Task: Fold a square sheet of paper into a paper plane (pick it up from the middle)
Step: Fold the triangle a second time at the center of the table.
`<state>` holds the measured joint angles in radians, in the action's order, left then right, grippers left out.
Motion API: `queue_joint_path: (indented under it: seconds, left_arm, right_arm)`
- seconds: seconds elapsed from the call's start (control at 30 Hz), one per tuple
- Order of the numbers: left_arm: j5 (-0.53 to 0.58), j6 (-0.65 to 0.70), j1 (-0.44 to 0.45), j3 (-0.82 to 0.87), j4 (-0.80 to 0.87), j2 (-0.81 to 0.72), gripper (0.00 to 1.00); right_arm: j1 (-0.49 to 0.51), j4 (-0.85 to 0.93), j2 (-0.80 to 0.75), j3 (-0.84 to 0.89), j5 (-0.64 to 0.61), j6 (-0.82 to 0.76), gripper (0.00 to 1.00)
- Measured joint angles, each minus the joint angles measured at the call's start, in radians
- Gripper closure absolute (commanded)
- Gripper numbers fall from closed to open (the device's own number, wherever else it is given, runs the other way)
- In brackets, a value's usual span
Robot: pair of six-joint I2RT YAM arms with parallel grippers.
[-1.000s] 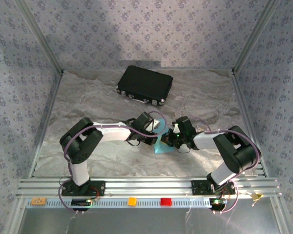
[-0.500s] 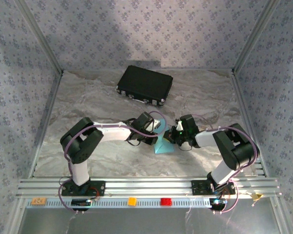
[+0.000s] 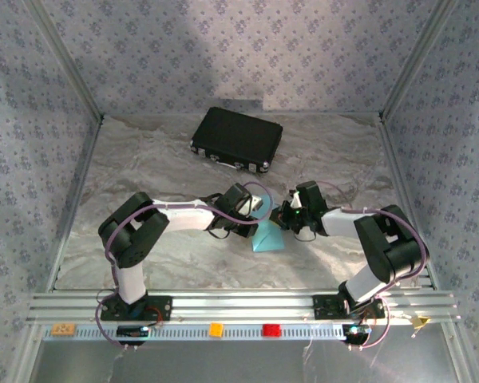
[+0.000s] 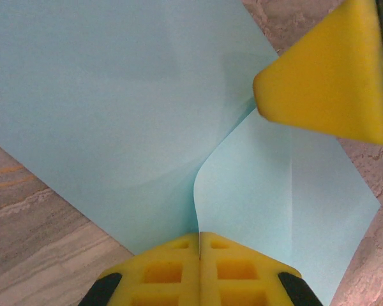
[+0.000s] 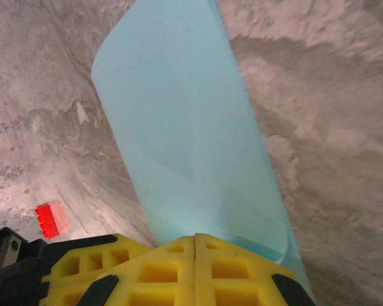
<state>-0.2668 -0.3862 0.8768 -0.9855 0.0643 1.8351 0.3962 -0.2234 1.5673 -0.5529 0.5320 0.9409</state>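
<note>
The light blue square sheet of paper (image 3: 267, 238) lies mid-table, partly folded, between the two wrists. In the left wrist view the sheet (image 4: 115, 108) spreads across the table, and a raised flap edge curves down into the seam of my left gripper (image 4: 199, 237), which is shut on it. A yellow finger of the right gripper (image 4: 325, 70) touches the same flap at the upper right. In the right wrist view the paper (image 5: 185, 127) stretches out from under my right gripper (image 5: 195, 241), which is shut. From above, the left gripper (image 3: 261, 211) and right gripper (image 3: 282, 217) almost meet. A paper plane is out of view.
A black rectangular case (image 3: 237, 138) lies at the back of the table. Orange (image 3: 215, 329) and red (image 3: 271, 329) bricks sit on the near rail. Patterned walls close in the table on the left, right and back. The marbled tabletop (image 3: 160, 167) spreads around the arms.
My right wrist has moved slightly away from the near edge, leaving the paper in place. The left arm has stayed put. Both grippers remain shut.
</note>
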Motion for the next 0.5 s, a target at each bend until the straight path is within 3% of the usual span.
queue_joint_path:
  seconds: [0.5]
  left_arm:
    - [-0.011, 0.000, -0.002, -0.002, -0.008, 0.005, 1.00]
  right_arm:
    - [-0.056, -0.050, 0.029, 0.035, 0.024, 0.065, 0.94]
